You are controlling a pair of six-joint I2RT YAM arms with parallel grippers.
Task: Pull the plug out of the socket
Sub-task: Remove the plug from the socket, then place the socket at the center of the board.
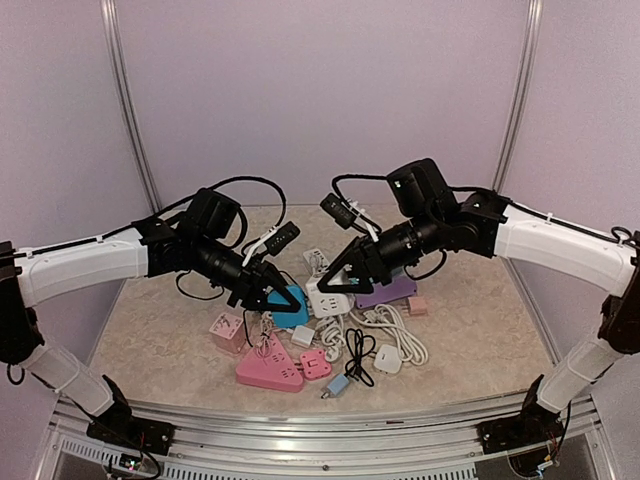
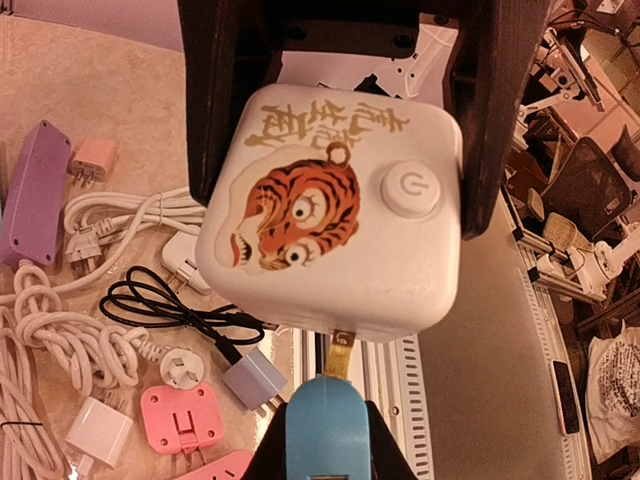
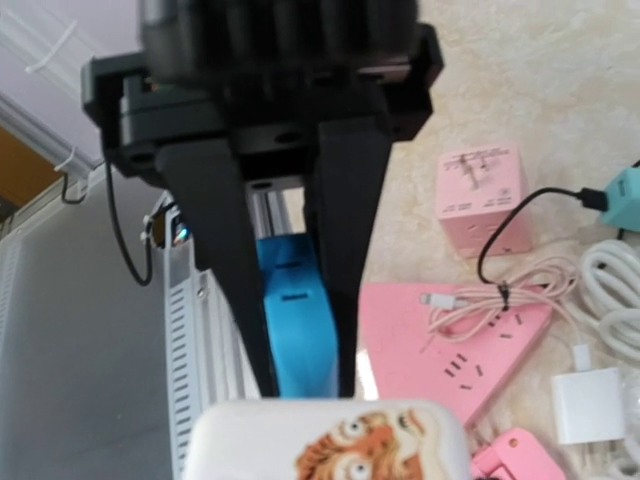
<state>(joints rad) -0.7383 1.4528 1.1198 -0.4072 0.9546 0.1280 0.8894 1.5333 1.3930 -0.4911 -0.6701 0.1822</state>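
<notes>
With the left gripper clamped on the blue plug and the right gripper clamped across the white socket, both lifted over the table's middle, hold the socket still and draw the plug straight along its pins, never twisting.

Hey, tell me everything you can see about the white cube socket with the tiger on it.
The white cube socket is glossy plastic with rounded corners. One face carries an orange tiger under gold characters, beside a round white power button. The right gripper clamps two opposite sides, holding it above the cables. A blue plug, held by the left gripper, meets its side; a brass-coloured prong bridges the small gap between them.
</notes>
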